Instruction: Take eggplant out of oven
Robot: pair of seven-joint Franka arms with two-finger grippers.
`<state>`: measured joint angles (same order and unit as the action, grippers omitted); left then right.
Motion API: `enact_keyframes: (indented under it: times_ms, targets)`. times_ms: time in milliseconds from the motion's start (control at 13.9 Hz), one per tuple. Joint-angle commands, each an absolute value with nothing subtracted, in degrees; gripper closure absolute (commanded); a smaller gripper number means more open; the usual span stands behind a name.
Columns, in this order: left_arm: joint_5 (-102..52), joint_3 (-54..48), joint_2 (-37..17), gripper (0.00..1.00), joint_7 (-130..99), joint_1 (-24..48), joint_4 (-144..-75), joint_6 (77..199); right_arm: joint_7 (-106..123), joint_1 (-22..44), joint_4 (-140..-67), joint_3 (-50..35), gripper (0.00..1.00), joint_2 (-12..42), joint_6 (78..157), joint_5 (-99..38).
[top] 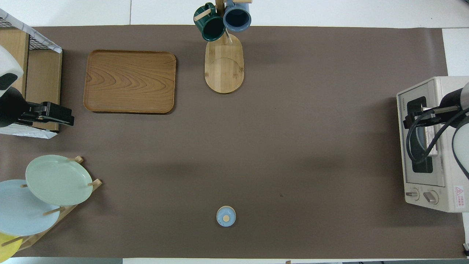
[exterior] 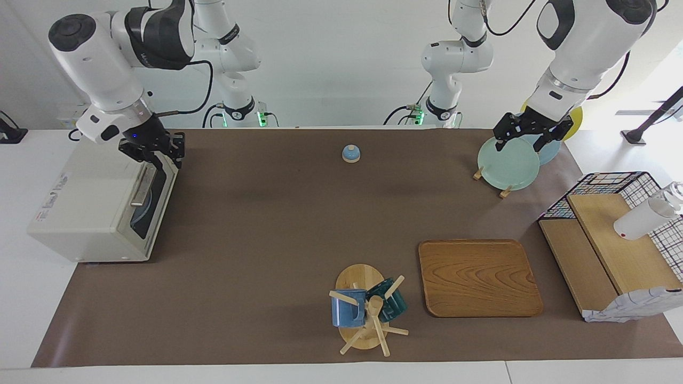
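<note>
Brown mat, boxy cream-white oven (exterior: 90,213)

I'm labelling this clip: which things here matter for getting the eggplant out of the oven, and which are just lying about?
Job:
oven, door shut, eggplant not visible
right gripper, at the door handle

Lying about:
wooden tray
mug tree
plate rack, under the waiting left gripper
blue lid
wire shelf

The oven (exterior: 98,213) (top: 427,143), a boxy cream-white toaster oven, stands at the right arm's end of the bench, at three o'clock in the overhead view, its dark glass door shut. The eggplant cannot be seen.
</note>
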<state>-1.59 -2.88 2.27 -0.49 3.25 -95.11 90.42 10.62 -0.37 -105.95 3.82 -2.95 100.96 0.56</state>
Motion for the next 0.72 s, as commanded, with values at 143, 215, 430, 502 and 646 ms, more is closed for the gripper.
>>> enact_keyframes:
  times_ms: [143,215,430,502,646]
  targets:
    - [-0.8,-3.3,2.6,0.0,-0.4,2.6,-95.2,90.5,7.8,-3.0,-113.4,3.8,1.0,-5.4,107.9,8.2]
    - [-0.8,-3.3,2.6,0.0,-0.4,2.5,-95.2,90.5,7.4,-3.0,-114.6,3.7,1.0,-5.4,108.3,9.2]
    - [-0.8,-3.3,2.6,0.0,-0.4,2.6,-95.1,90.5,7.4,-3.0,-115.6,3.7,1.0,-5.2,109.7,13.2]
    - [-0.8,-3.3,2.6,0.0,-0.4,2.6,-95.1,90.5,7.3,-3.2,-117.1,3.7,1.0,-5.3,111.3,14.8]
    - [-0.8,-3.3,2.6,0.0,-0.4,2.6,-95.1,90.5,7.4,-4.3,-117.6,3.7,1.0,-5.3,112.1,15.0]
